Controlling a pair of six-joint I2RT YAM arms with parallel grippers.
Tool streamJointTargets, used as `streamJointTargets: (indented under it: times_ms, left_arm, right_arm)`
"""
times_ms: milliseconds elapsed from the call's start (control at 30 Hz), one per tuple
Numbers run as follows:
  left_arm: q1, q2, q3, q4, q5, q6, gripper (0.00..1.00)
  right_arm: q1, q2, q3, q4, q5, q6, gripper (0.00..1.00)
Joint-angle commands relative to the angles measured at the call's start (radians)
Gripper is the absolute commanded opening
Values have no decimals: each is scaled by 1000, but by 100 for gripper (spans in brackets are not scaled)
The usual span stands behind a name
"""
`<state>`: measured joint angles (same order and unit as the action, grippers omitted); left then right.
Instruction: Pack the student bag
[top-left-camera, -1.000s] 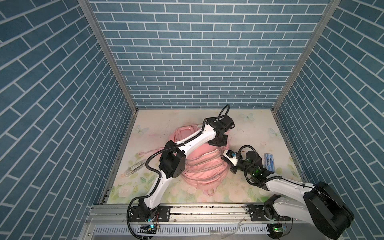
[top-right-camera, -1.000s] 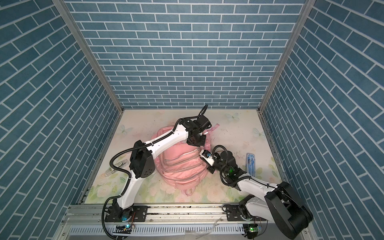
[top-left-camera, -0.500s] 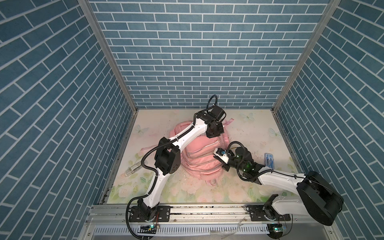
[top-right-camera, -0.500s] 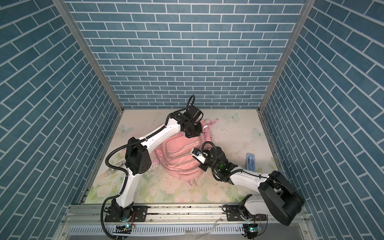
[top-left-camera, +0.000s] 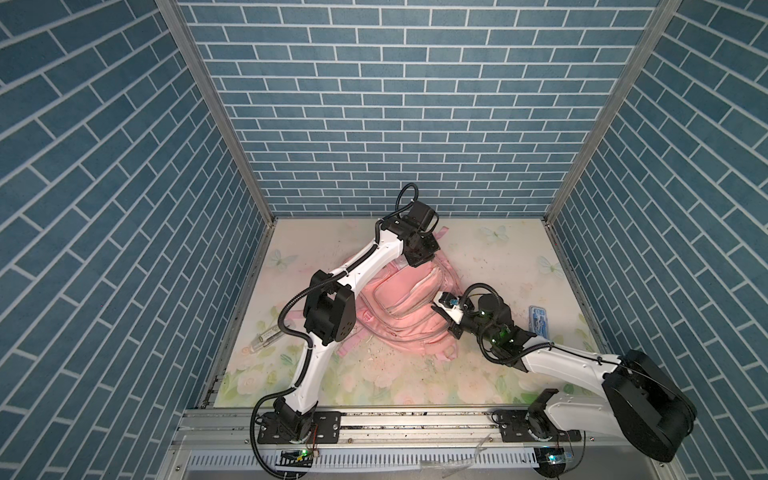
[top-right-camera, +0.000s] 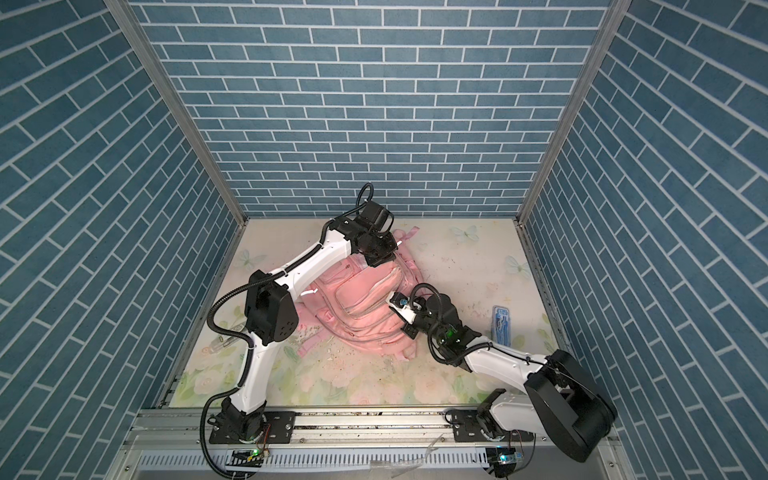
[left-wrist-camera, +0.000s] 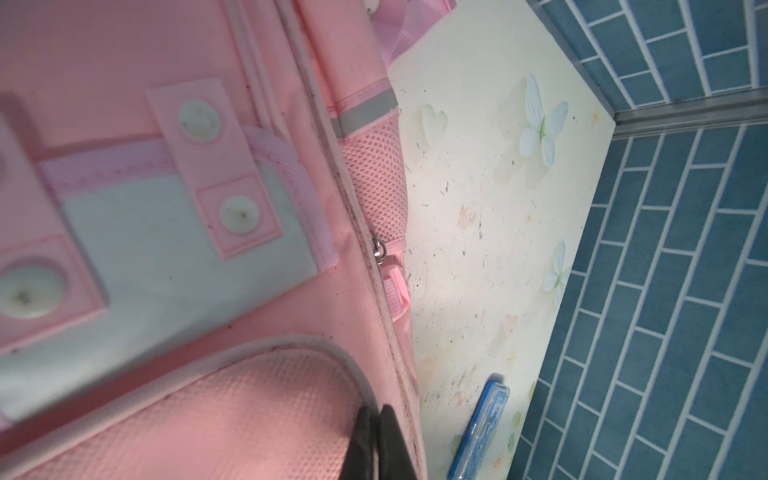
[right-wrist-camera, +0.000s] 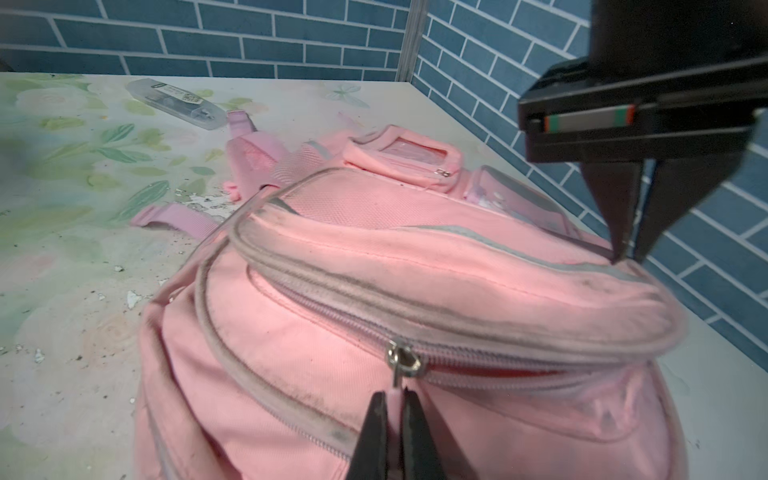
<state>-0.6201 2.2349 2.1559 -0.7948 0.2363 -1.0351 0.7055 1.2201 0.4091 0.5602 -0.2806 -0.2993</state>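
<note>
Right hand (right-wrist-camera: 395, 401) pinches the pink zipper pull (right-wrist-camera: 400, 365) on the student bag (right-wrist-camera: 374, 291). My left hand (right-wrist-camera: 626, 255) is pressed together, tips touching the bag's piped edge.

The pink bag (top-left-camera: 405, 309) lies on the table (top-left-camera: 498, 257), with the left gripper (top-left-camera: 420, 261) at its 12 o'clock edge and the right gripper (top-left-camera: 445, 323) at 4 o'clock. A blue case (top-left-camera: 539, 321) lies at its 3 o'clock.

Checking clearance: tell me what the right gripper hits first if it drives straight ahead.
Probably the zip slider of the student bag, right ahead of the right gripper, which pinches its pull tab.
</note>
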Motion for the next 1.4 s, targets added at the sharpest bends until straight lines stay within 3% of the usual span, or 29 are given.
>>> streamJointTargets:
  times_ms: [0, 100, 233, 333, 500, 833, 1200, 1367]
  left_arm:
    - [80, 26, 88, 279, -108, 44, 5]
    - [66, 104, 223, 176, -39, 171, 30]
    - [10, 149, 366, -82, -108, 450, 45]
    - [-49, 77, 268, -148, -191, 627, 50]
    - [-135, -112, -33, -66, -215, 809, 54]
    - [-239, -227, -228, -81, -137, 957, 58]
    - [-301, -206, -277, -147, -158, 967, 59]
    - [-322, -174, -262, -184, -230, 940, 59]
  right_arm:
    - [-3, -71, -34, -67, -211, -32, 0]
    - [-11, -70, -25, -104, -210, -47, 0]
    - [-20, -61, -29, -87, -189, -29, 0]
    - [-22, -75, -48, -61, -186, -21, 0]
    - [-22, -111, -58, -81, -167, -34, 0]
    - [-21, -169, -86, -114, -149, -34, 0]
    - [-22, -184, -91, -128, -131, -35, 0]
    - [-22, -181, -90, -132, -131, -37, 0]
